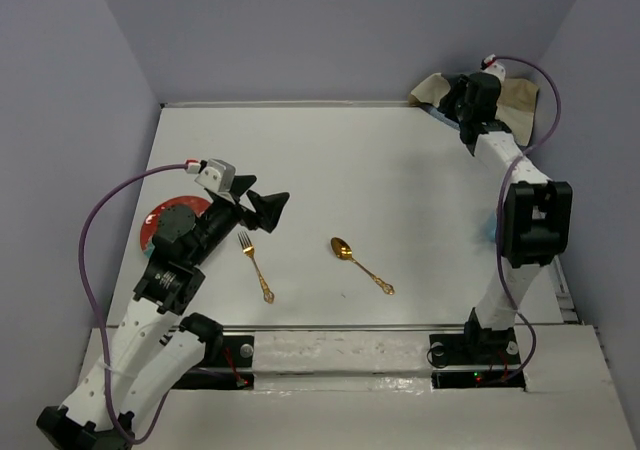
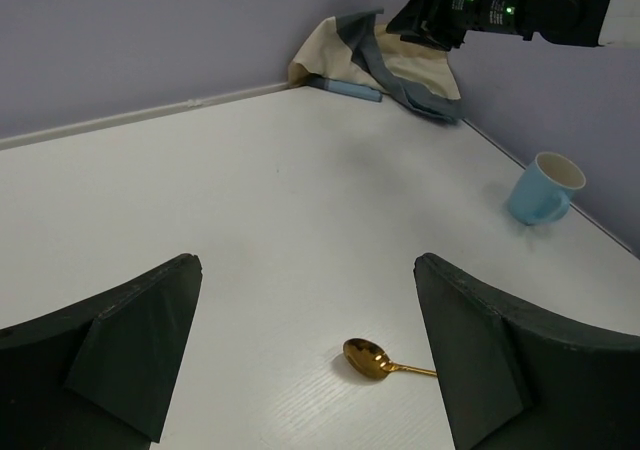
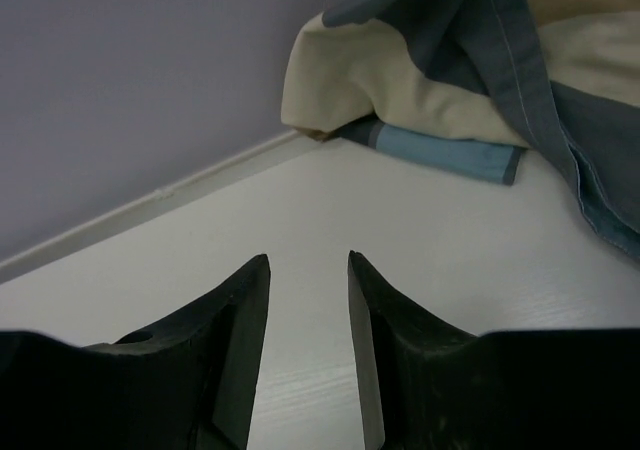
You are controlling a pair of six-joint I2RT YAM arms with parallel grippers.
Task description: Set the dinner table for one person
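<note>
While the striped placemat lies bunched in the dinner table corner, just ahead-right of the right gripper — fingers narrowly parted, empty — the left gripper gapes wide, far off.

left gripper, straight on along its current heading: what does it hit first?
Hard to say. The gold spoon's bowl lies ahead of the open left gripper, just right of centre, on the dinner table. But the gripper is raised above the spoon's level, by how much is unclear, so it might pass above it.
</note>
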